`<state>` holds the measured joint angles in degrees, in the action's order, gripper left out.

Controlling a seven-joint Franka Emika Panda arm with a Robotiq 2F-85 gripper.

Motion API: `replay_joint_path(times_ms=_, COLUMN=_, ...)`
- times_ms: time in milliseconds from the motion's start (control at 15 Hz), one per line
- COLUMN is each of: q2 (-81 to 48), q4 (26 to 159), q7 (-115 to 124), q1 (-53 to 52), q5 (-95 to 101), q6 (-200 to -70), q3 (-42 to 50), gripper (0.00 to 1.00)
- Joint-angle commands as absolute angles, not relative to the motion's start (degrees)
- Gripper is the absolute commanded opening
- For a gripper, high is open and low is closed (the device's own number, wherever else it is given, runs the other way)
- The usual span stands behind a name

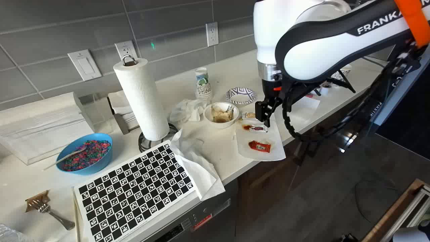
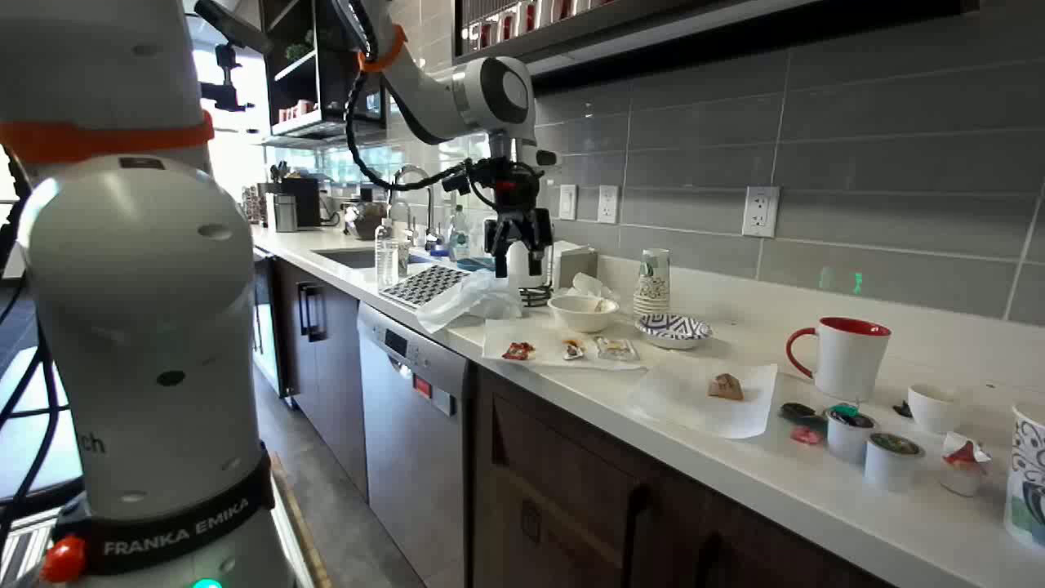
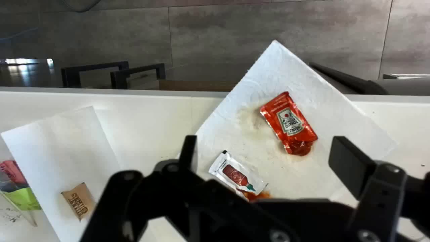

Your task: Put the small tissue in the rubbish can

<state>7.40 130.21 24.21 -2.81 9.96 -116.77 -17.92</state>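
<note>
2 fingers [image 3: 352, 168] apart, tissue [image 3: 242, 141] w/ ketchup pkt [image 3: 289, 125] below them on ctr [image 3: 147, 129].

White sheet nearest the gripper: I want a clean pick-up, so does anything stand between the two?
Yes: a red ketchup packet and a white sauce packet lie on the sheet, between it and the open gripper, with a pale third packet toward the wall-side end. Nothing visible hangs in the gap above them.

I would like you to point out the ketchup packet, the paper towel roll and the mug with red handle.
Ketchup packet [image 3: 289, 122], wrist view: on its printed label.
Paper towel roll [image 1: 142, 101], in an exterior view: middle of its side.
Mug with red handle [image 2: 851, 361], in an exterior view: on its outer wall.
</note>
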Motion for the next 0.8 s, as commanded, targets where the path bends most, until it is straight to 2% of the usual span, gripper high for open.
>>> replay_joint_path(times_ms=0, q2=7.3, q4=130.1, q7=24.4, q1=-5.0, q5=10.3, q6=-116.6, q3=-15.8, gripper=1.00)
replay_joint_path(times_ms=400, q2=7.3, q4=130.1, q7=24.4, q1=-5.0, q5=10.3, q6=-116.6, q3=-15.8, gripper=1.00)
replay_joint_path(times_ms=733, q2=5.4, q4=129.1, q7=24.3, q1=-2.8, q5=8.8, q6=-123.8, q3=-9.9, gripper=1.00)
